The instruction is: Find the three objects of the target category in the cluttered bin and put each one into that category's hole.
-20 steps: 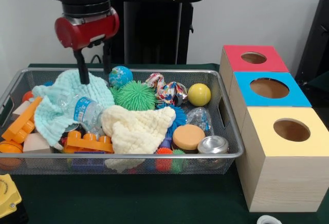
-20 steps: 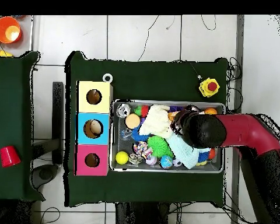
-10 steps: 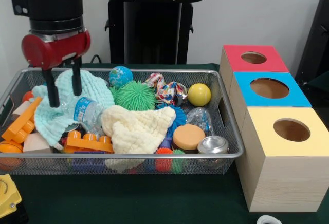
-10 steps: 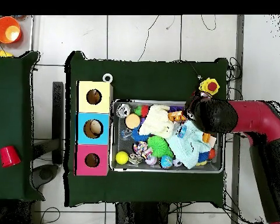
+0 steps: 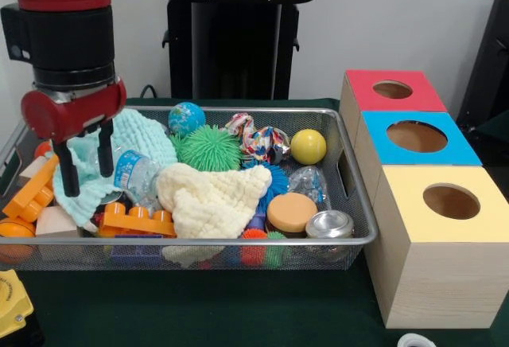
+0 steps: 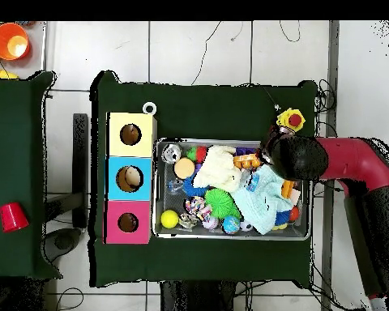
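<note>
While the gripper (image 5: 83,169) hangs with its fingers apart and empty over the left end of the wire bin (image 5: 238,242), it should descend straight. Near it lies the mint cloth (image 5: 103,156) under the fingers; farther, the orange brick.

Robot lab, e-stop button (image 6: 292,121), floor cables (image 6: 206,48)
</note>
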`<control>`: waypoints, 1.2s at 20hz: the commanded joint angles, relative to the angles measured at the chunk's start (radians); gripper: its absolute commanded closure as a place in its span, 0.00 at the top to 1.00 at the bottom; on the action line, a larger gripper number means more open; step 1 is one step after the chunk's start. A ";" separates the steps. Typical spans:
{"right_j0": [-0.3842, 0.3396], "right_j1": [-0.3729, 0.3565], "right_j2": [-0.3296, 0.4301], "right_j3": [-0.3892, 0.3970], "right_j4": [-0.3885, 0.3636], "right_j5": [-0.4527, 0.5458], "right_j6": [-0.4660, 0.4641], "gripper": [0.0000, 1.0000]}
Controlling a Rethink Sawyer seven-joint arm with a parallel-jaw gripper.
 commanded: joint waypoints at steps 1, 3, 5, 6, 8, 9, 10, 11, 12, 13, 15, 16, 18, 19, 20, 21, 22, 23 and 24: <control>-0.035 0.048 -0.048 0.055 -0.080 0.158 -0.302 1.00; -0.043 0.029 -0.050 0.082 -0.077 0.177 -0.310 1.00; -0.051 0.008 -0.050 0.109 -0.072 0.193 -0.310 1.00; -0.054 -0.002 -0.048 0.123 -0.070 0.200 -0.308 1.00; -0.063 -0.021 -0.046 0.148 -0.064 0.218 -0.307 1.00; -0.069 -0.028 -0.043 0.164 -0.061 0.221 -0.301 1.00; -0.077 -0.033 -0.035 0.187 -0.056 0.207 -0.285 1.00; -0.091 -0.034 -0.023 0.214 -0.045 0.183 -0.260 1.00; -0.101 -0.038 -0.014 0.239 -0.042 0.157 -0.239 1.00; -0.111 -0.040 -0.007 0.261 -0.041 0.129 -0.220 1.00; -0.131 -0.039 0.011 0.302 -0.036 0.077 -0.185 1.00; -0.135 -0.042 0.012 0.314 -0.038 0.068 -0.174 1.00; -0.139 -0.046 0.013 0.332 -0.042 0.057 -0.155 1.00; -0.141 -0.047 0.016 0.341 -0.046 0.052 -0.151 1.00; -0.145 -0.048 0.018 0.349 -0.051 0.047 -0.150 1.00; -0.146 -0.044 0.020 0.354 -0.055 0.040 -0.145 1.00; -0.147 -0.040 0.021 0.360 -0.060 0.034 -0.140 1.00; -0.147 -0.036 0.022 0.366 -0.064 0.027 -0.135 1.00; -0.148 -0.031 0.023 0.369 -0.068 0.015 -0.124 1.00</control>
